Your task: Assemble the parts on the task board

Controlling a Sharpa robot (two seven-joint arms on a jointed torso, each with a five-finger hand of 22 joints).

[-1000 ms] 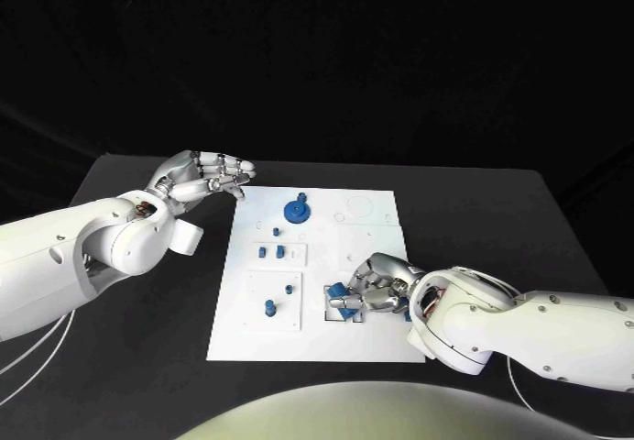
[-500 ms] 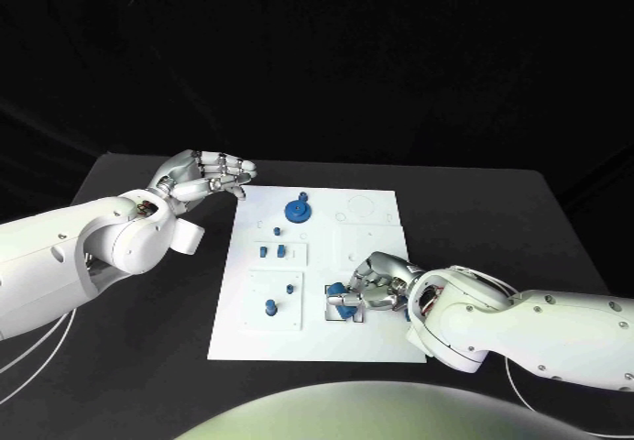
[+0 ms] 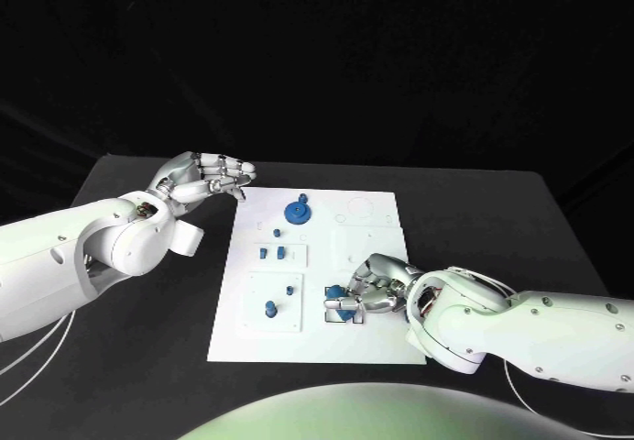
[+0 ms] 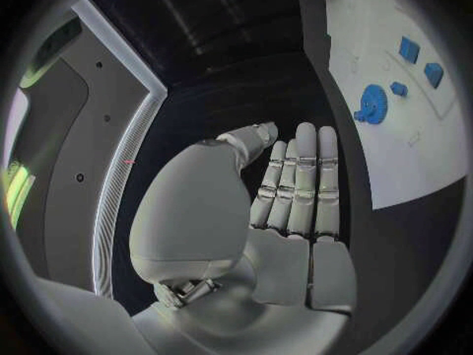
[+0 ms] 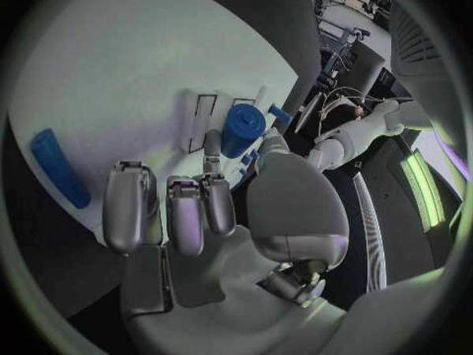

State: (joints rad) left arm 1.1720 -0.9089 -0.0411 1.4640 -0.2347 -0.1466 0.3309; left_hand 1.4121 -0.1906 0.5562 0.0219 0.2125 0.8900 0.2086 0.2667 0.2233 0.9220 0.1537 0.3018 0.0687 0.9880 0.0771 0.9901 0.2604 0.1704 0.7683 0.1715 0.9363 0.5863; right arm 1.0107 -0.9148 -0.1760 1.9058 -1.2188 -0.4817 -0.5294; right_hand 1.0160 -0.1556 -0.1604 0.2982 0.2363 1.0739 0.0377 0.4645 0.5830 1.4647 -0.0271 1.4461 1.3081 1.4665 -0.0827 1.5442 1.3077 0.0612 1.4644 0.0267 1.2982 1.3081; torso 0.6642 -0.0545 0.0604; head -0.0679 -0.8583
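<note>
A white task board (image 3: 350, 275) lies in the middle of a black counter (image 3: 489, 220), seen from above.

The right hand (image 3: 377, 286) sits low over the board's near right part, beside a small square recess. Its fingers (image 5: 202, 205) are curled in, and thumb and fingertip pinch a blue cylinder part (image 5: 241, 128) — in the head view this part (image 3: 341, 302) shows just at the hand's tips, over the recess. In the right wrist view a second blue piece, a long bar (image 5: 59, 177), lies on the white board apart from the hand.

The left hand (image 3: 205, 176) hovers above the counter just off the board's far left corner, touching nothing. Its fingers (image 4: 296, 185) lie straight and close side by side, the thumb tucked alongside — it holds nothing.

Other blue parts stand on the board: a round gear with a peg (image 3: 299, 212) at the far end, two small blocks (image 3: 271, 250) in a middle frame, and two small pegs (image 3: 278, 302) in the near left frame.
</note>
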